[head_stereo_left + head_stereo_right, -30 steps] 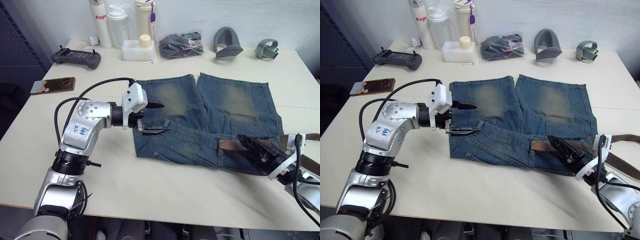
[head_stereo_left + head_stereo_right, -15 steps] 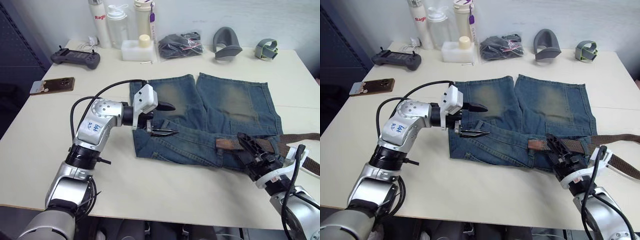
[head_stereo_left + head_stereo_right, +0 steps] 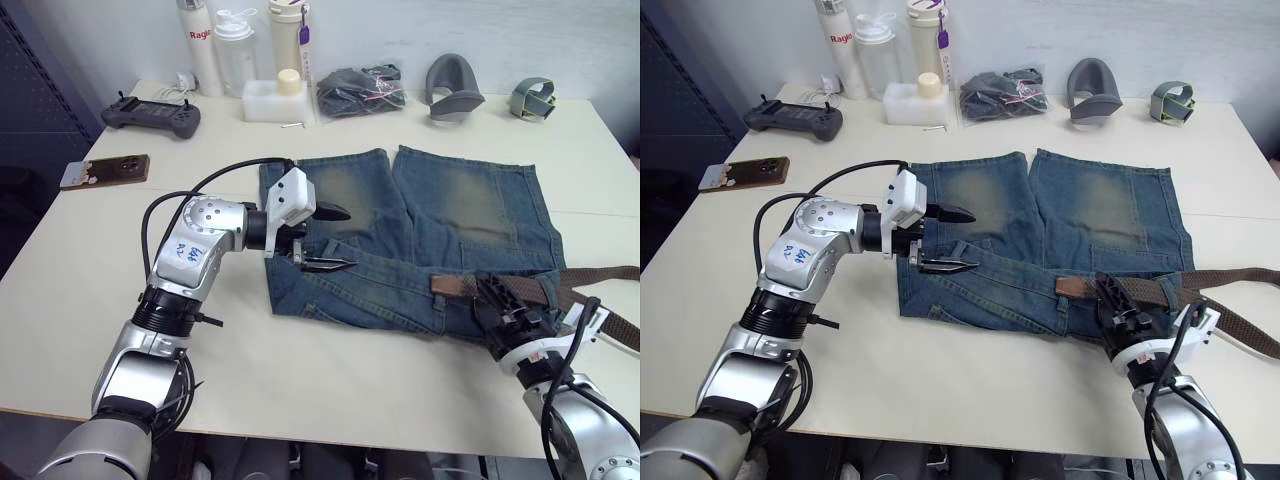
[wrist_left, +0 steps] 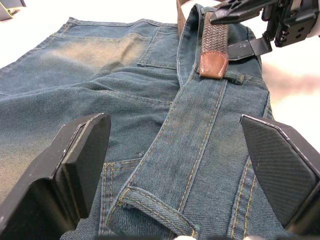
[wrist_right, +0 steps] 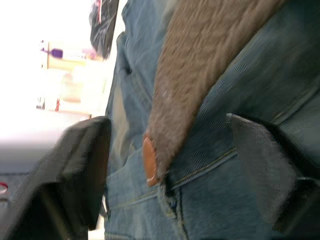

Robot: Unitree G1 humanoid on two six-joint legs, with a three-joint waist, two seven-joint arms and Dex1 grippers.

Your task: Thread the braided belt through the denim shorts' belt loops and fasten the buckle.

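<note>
The denim shorts are faded blue, with paler, yellowish worn patches on both legs and tan stitching along the seams and waistband. The braided belt is dark brown with a woven pattern, and its leather tip is a reddish tan edged with pale stitching. The worktop is plain cream-white. At its far edge lie a dark grey game controller, a brown phone, a dark grey bundle of cloth with a pink streak, white bottles, one carrying a purple tag, and two grey moulded pieces.
</note>
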